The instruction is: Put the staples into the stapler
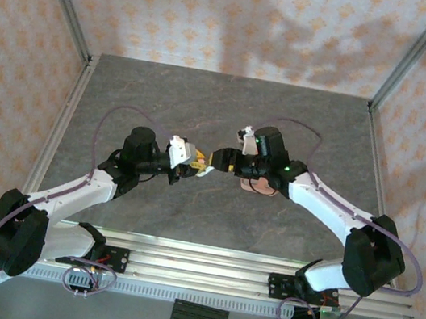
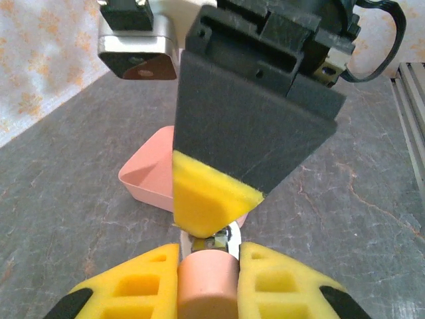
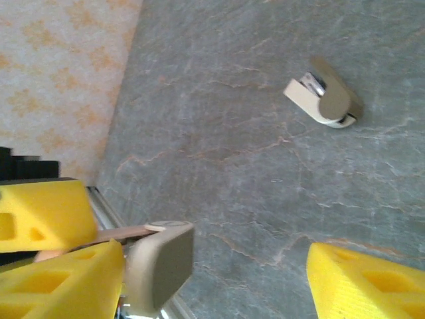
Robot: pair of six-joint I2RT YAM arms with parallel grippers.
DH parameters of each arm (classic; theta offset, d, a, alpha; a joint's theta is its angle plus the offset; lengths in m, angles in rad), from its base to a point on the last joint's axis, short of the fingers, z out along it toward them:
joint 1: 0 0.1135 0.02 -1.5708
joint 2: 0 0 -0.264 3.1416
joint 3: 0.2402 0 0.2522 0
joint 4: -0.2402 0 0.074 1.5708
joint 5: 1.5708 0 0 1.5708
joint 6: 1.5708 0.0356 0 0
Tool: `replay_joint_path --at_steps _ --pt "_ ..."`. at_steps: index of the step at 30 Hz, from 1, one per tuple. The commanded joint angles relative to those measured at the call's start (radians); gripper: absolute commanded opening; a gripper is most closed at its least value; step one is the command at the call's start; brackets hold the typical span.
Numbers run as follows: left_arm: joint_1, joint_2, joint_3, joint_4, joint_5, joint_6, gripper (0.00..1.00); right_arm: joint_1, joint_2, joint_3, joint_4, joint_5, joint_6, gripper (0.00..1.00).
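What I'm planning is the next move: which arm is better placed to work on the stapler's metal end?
Probably right. The left gripper is shut on the small pale-pink oblong stapler, steadying it; the right gripper has open jaws, one yellow pad at that metal end.

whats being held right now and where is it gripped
The left claw is shut on the stapler, clamping the two sides of its pink body near one end. The right claw is open and holds nothing.
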Motion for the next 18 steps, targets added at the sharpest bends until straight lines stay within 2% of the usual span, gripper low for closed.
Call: replay_joint_path --at_steps 1,11,18 --pt "-0.006 -0.025 0.045 0.015 0.014 0.019 0.0 0.003 0.024 -0.041 -0.005 0.084 0.013 0.7" --pt "-0.006 -0.029 0.063 0.009 0.02 0.023 0.0 -0.009 0.078 -0.125 0.055 0.147 0.064 0.7" --pt "-0.007 -0.024 0.07 0.011 0.015 0.021 0.0 -0.012 -0.047 -0.138 0.062 0.21 -0.005 0.71"
